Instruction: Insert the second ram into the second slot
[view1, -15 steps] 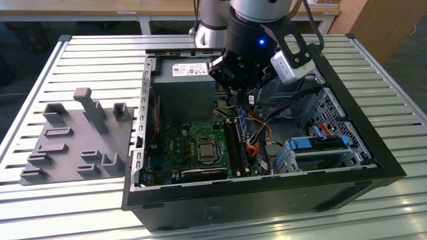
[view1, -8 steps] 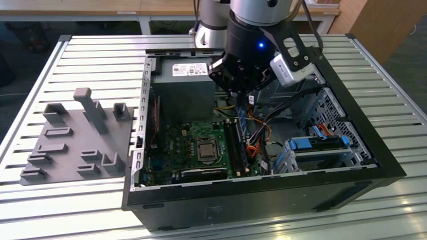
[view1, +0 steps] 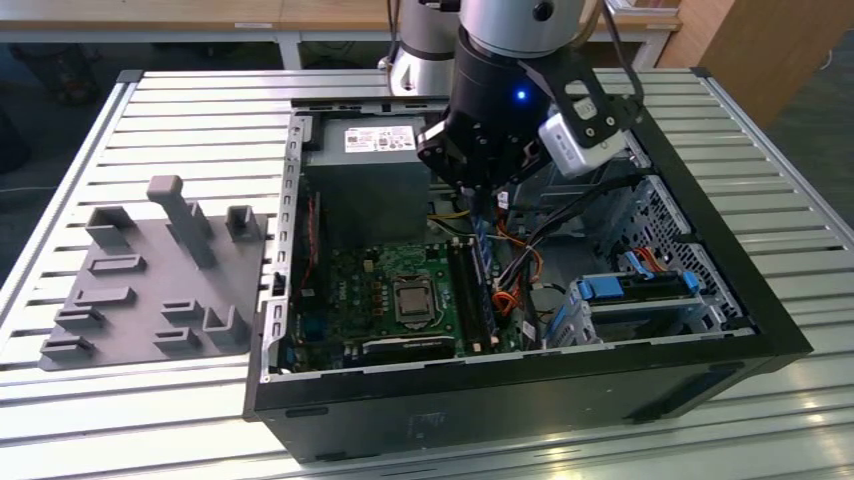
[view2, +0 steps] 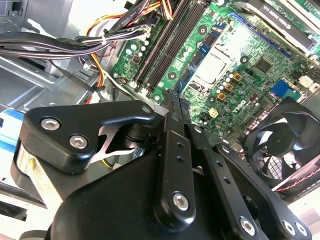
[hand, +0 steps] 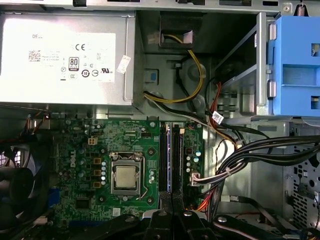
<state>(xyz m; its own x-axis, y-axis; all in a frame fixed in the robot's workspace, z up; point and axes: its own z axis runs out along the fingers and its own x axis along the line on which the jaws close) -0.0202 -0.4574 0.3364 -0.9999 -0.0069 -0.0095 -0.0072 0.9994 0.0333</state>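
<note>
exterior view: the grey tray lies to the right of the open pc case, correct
Not quite. In the exterior view, the grey tray lies on the exterior view's left of the open pc case, not the right.

A white label (hand: 60, 57) of black print and round approval marks stood on the power supply (hand: 60, 95) (the same label (view1: 378, 138) faced the exterior view). A small sticker (hand: 123, 64) sat at the supply's edge. White lettering (hand: 71, 161) ran along the motherboard (hand: 80, 145). A printed tag (hand: 216, 117) hung among the wires (hand: 260, 147).
</note>
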